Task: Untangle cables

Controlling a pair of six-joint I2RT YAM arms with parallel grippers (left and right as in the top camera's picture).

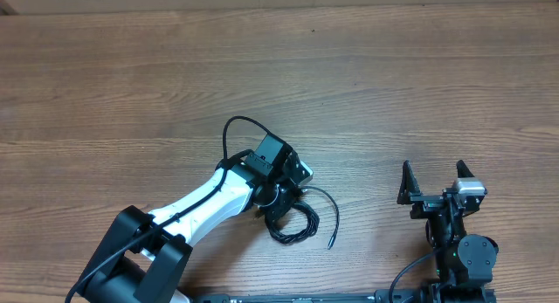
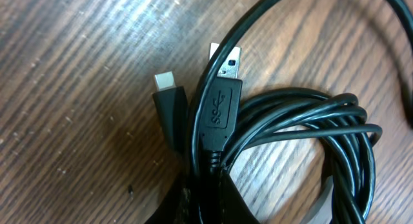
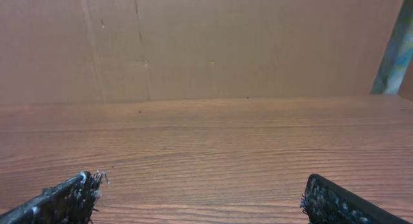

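Counter (image 1: pixel 131 85): brown wood-grain laminate, flat, with a faint sheen. Behind it is a plain brown board wall (image 3: pixel 206 43) with vertical seams.

Cables (image 1: pixel 295 224): thin, glossy black, round cords looped in a coil directly under the left claw (image 1: pixel 281 203). One loose end curves off toward the right claw's side.

Two plugs lie side by side: a flat silver-shelled plug (image 2: pixel 226 59) and a narrower pale-tipped plug (image 2: pixel 166 82).

Left claw's grip: closed on the black cable.

Right claw (image 1: pixel 434 179): spread wide, holding nothing, well apart from the coil. Its black pads (image 3: pixel 68 198) are frayed.
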